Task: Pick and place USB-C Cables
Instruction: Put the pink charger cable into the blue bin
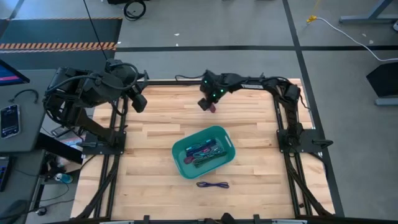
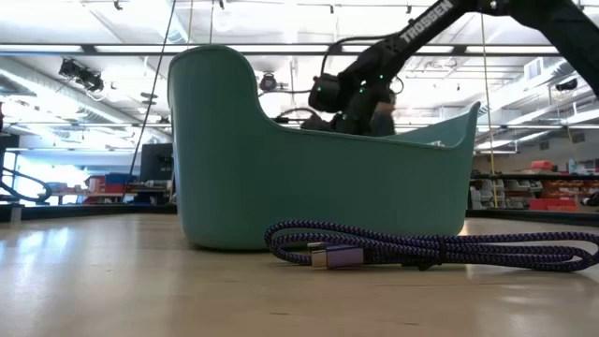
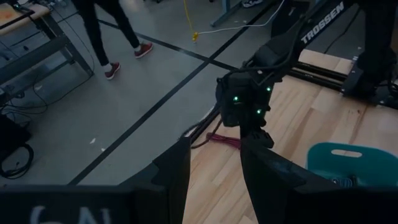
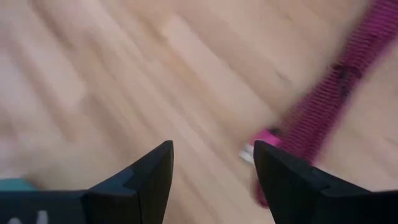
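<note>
A teal bin point(image 1: 219, 132) stands mid-table with several USB-C cables point(image 1: 204, 152) inside. A purple cable point(image 1: 213, 185) lies on the wood near the front edge, just in front of the bin point(image 2: 318, 178). A maroon cable point(image 4: 326, 99) lies flat on the table near the far edge. My right gripper point(image 4: 211, 163) hangs open above the table, pointing steeply down; the maroon cable's plug point(image 4: 266, 137) is beside one finger and nothing is between the fingers. My left gripper point(image 3: 214, 171) waits open, raised at the far left corner point(image 1: 140, 102).
Black frame rails point(image 1: 289, 134) run along the table's left and right sides. Bare wood lies all round the bin. In the left wrist view a person's legs point(image 3: 106, 37) are on the floor beyond the table's far edge.
</note>
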